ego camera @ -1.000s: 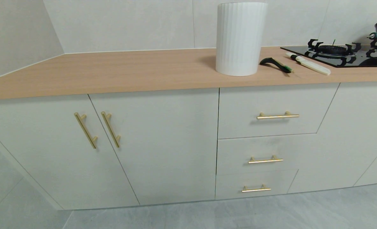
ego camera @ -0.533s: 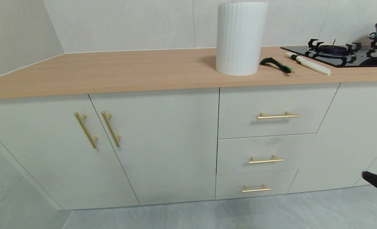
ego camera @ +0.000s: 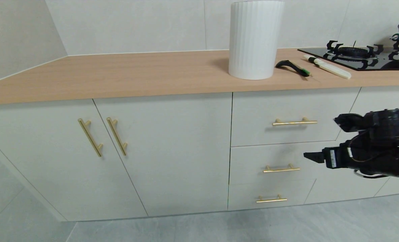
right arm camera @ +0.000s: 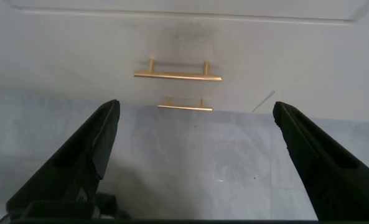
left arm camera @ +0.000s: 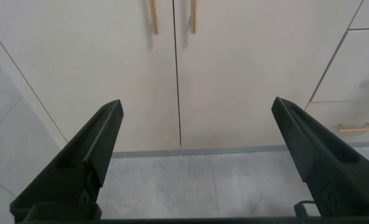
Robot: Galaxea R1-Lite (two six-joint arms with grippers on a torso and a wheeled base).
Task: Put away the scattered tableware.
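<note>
Head view: my right gripper [ego camera: 320, 137] hangs at 4 o'clock in front of the drawer stack, level with the gap between the top drawer handle [ego camera: 294, 122] and the middle drawer handle [ego camera: 281, 169], off to their 3 o'clock side. Jaws spread wide, nothing between them.

The tableware sits up on the wooden countertop [ego camera: 135, 74] at 1 o'clock. A black-handled utensil [ego camera: 292, 68] with a green tip lies flat just beside the tall white ribbed canister [ego camera: 256, 40], on its 3 o'clock side. A long white utensil [ego camera: 327, 66] lies next to it, at the near edge of the black gas hob [ego camera: 354, 55]. From my right gripper both pieces are at about 11 to 12 o'clock, well apart from it, up on the worktop and nowhere near the jaws.

Right wrist view: the right gripper's fingers [right arm camera: 97, 149] stand far apart, with two brass drawer handles, the nearer handle [right arm camera: 178, 76] and the lower handle [right arm camera: 185, 107], framed between them against the pale drawer fronts, grey floor below.

Left wrist view: the left gripper [left arm camera: 196, 104] is released too, fingers splayed. It faces the double cabinet doors [left arm camera: 234, 68], their seam running between the fingers and both brass pulls [left arm camera: 153, 15] showing.
</note>
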